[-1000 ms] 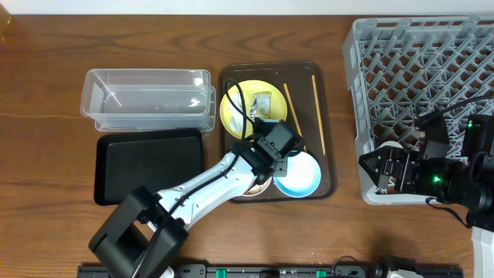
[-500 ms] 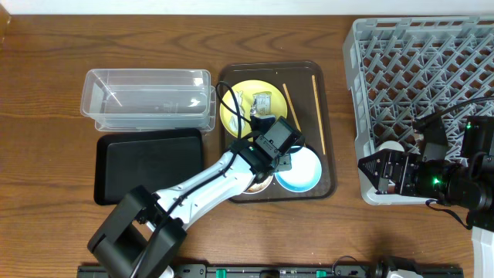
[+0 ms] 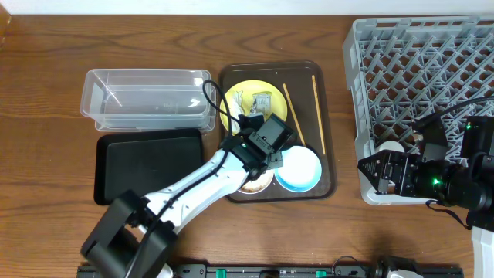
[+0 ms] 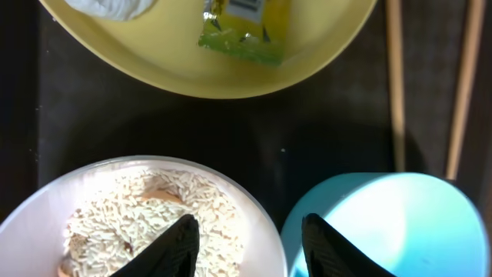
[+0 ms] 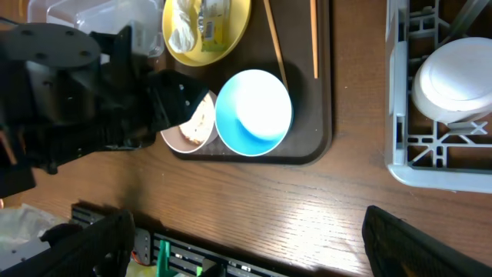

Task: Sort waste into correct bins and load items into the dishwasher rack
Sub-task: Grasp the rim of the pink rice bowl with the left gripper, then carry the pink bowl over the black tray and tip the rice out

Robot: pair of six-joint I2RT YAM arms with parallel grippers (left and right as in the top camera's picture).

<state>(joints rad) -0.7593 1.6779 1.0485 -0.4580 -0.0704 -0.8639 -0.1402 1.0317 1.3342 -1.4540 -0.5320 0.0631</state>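
warm wood-grain tabletop (image 3: 46,69) carries a glossy brown serving tray (image 3: 329,116). left gripper (image 4: 247,231) hangs with black fingers (image 4: 173,248) spread, straddling the rim of the smooth white bowl (image 4: 38,215) of pebbly rice grains (image 4: 138,219), beside the light-blue bowl (image 4: 384,223); both bowls are cropped below. round yellow plate (image 4: 231,73) holds a crinkled green wrapper (image 4: 242,27) and cut-off white paper (image 4: 111,6). thin wooden chopsticks (image 4: 396,77) lie alongside. right gripper (image 3: 377,174), jaws apart, sits by the grey lattice rack (image 3: 417,54).

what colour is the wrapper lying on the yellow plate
The wrapper is green and yellow with a small white label, clearest in the left wrist view.
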